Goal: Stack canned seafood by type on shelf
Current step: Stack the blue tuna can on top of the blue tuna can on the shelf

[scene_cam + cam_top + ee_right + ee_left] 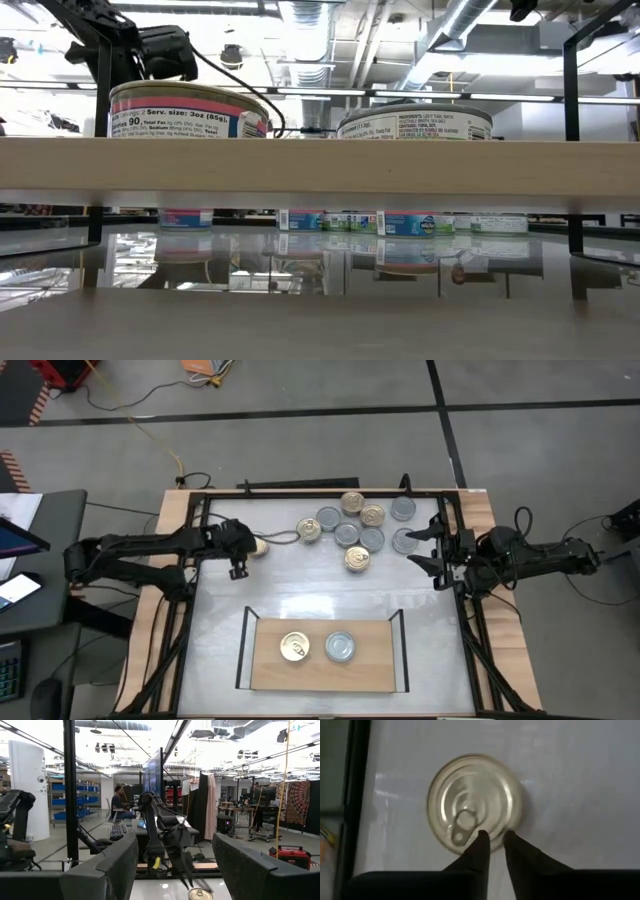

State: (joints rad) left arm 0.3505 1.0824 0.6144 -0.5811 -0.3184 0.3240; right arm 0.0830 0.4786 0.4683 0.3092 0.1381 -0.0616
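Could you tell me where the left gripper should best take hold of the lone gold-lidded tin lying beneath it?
Probably from straight above, across the rim of the gold-lidded round flat tin: it lies flat, lid up, apart from the other tins. The left gripper is nearly closed, so it must open wider first.

Two cans [317,647] sit side by side on the shelf [320,672] at the near edge of the desk [290,585]. A cluster of cans [355,525] lies at the far side, with one can [258,546] apart to its left, below the left gripper [238,568].
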